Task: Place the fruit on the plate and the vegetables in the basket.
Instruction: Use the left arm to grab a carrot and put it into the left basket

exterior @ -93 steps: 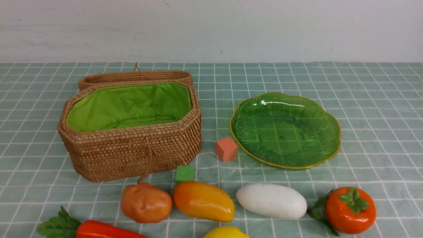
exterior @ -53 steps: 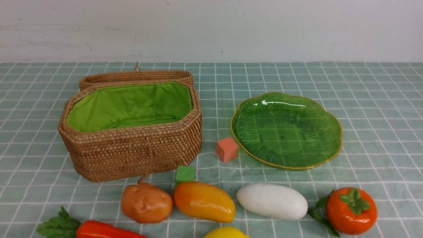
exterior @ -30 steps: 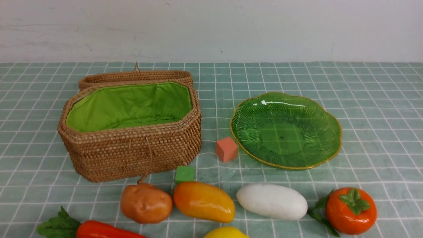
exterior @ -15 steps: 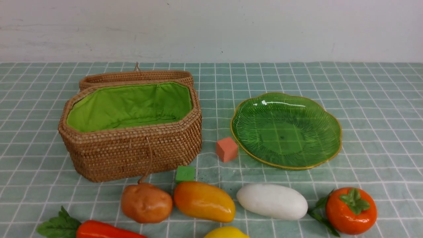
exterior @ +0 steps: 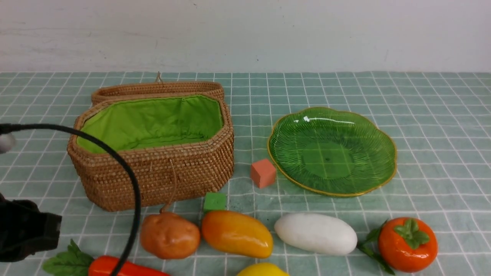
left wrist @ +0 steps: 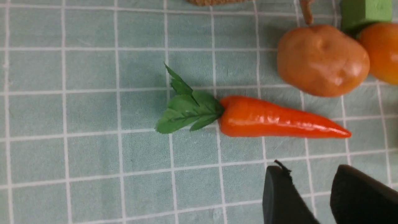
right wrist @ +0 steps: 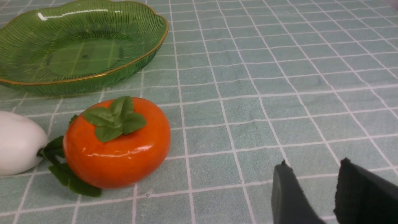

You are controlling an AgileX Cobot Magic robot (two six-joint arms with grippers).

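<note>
Since half a second ago my left arm [exterior: 23,230] has come into the front view at the left edge, its black cable [exterior: 128,172] arching in front of the basket [exterior: 184,172]. The basket stands with its lid back, and the plate [exterior: 330,153] sits to its right, a salmon cube [exterior: 263,173] between them. Nearer me, on the checked cloth [exterior: 441,115], lie the carrot [exterior: 115,267], potato [exterior: 169,235], mango [exterior: 236,234], radish [exterior: 315,234] and persimmon [exterior: 407,243]. The lemon [exterior: 262,270] is at the bottom edge, and a green cube [exterior: 214,201] sits just behind the mango.

From my left wrist, my left gripper [left wrist: 311,169] has its jaws parted and empty, near the carrot's [left wrist: 279,118] pointed end but apart from it.

From my right wrist, my right gripper [right wrist: 314,165] is likewise parted and empty over bare cloth, near the persimmon [right wrist: 116,144].
</note>
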